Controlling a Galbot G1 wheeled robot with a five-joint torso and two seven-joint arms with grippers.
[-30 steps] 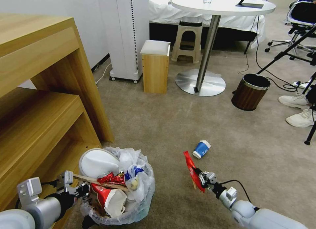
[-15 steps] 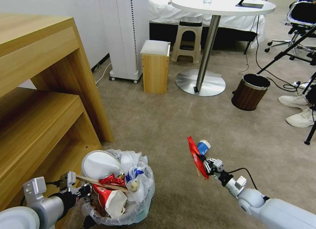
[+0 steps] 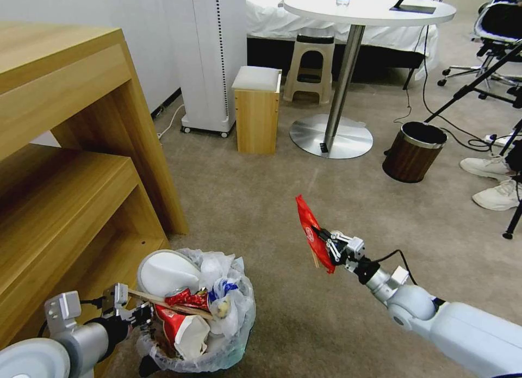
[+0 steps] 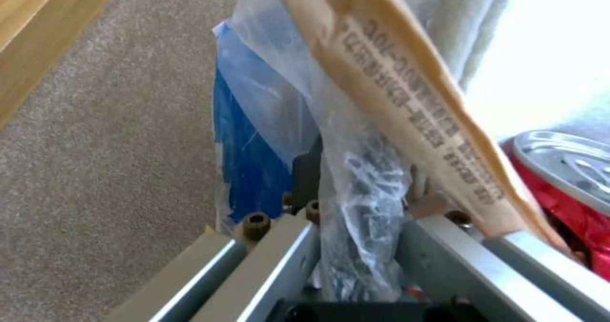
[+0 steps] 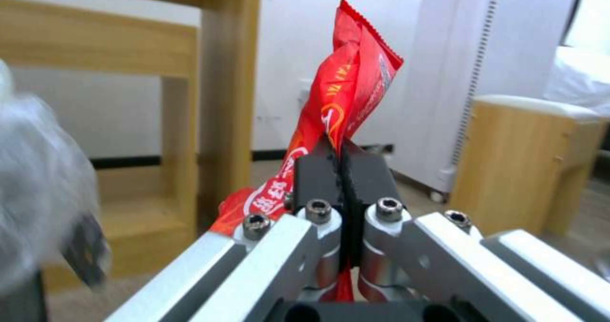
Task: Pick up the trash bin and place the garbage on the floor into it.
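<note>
The trash bin sits low on my left, beside the wooden shelf, just above the carpet, already heaped with litter. My left gripper is clamped on its rim and bag liner. My right gripper, raised to the bin's right and well apart from it, pinches one red wrapper. I would carry the wrapper squarely over the bin's opening before letting go, since the heap leaves little room. Count: two bins, one of them wood-grain; one wrapper in hand.
</note>
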